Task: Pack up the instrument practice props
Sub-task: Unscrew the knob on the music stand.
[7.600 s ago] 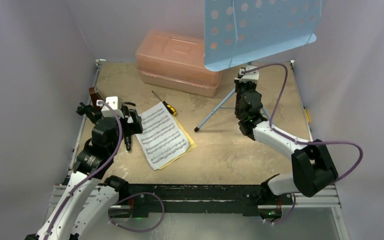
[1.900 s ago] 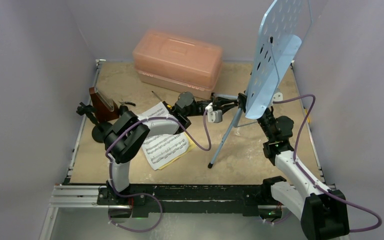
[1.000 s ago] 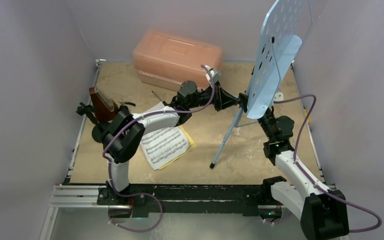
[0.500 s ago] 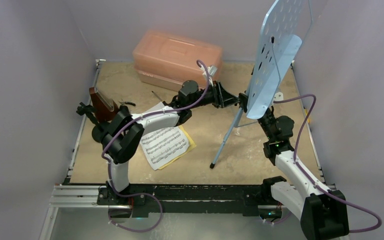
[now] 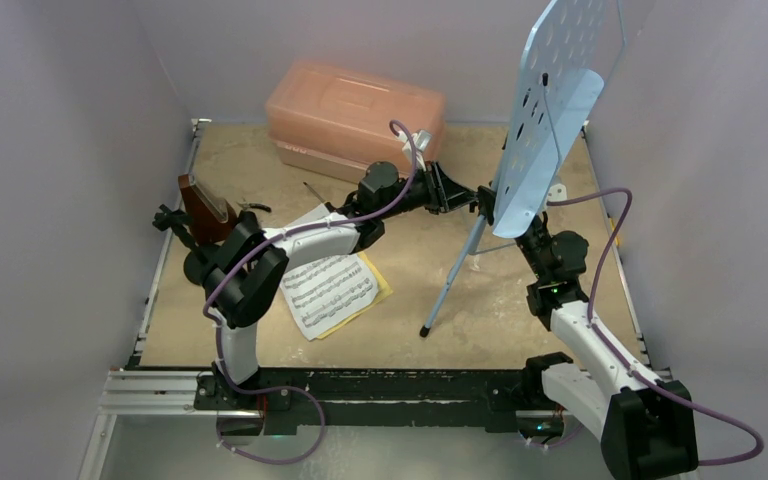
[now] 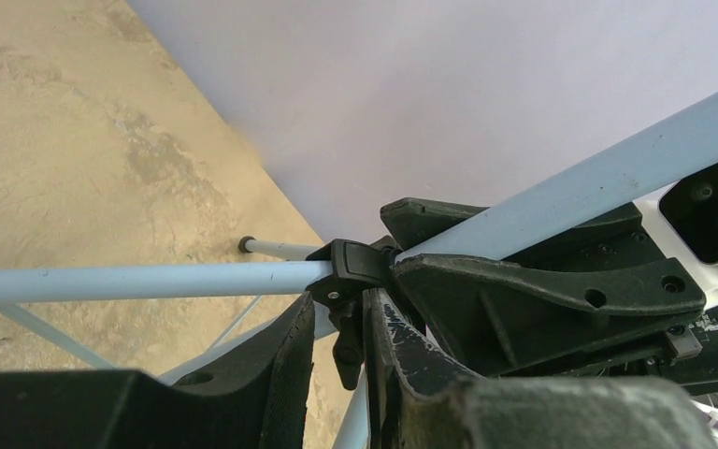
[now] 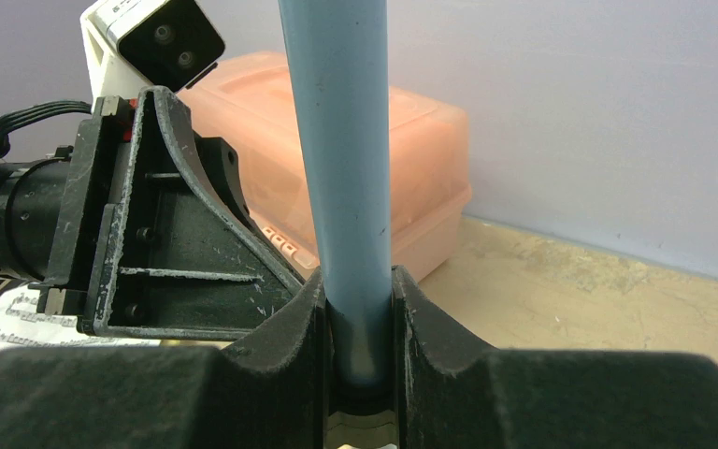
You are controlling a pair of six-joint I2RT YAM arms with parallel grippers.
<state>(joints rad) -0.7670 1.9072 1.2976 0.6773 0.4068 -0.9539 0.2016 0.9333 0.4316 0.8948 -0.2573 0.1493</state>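
Observation:
The light-blue perforated music stand (image 5: 555, 110) stands tilted at the back right, one tripod foot (image 5: 425, 330) on the table. My right gripper (image 7: 360, 299) is shut on its blue pole (image 7: 341, 140), just below the desk. My left gripper (image 6: 337, 313) reaches across to the tripod's black clamp. Its fingers straddle the clamp's black lever (image 6: 348, 346); the right finger touches it and a slit of light shows on the left. Yellow and white sheet-music pages (image 5: 332, 290) lie centre-left. The brown metronome (image 5: 205, 208) and the black pipe (image 5: 185, 245) sit at the left edge.
A translucent pink case (image 5: 355, 115) stands closed at the back centre, just behind my left wrist. A small screwdriver (image 5: 315, 192) lies between it and the pages. Purple-grey walls close in the table on three sides.
My left gripper's jaws narrowed around the clamp lever, and the wrist rolled slightly. The stand and the right arm have shifted.

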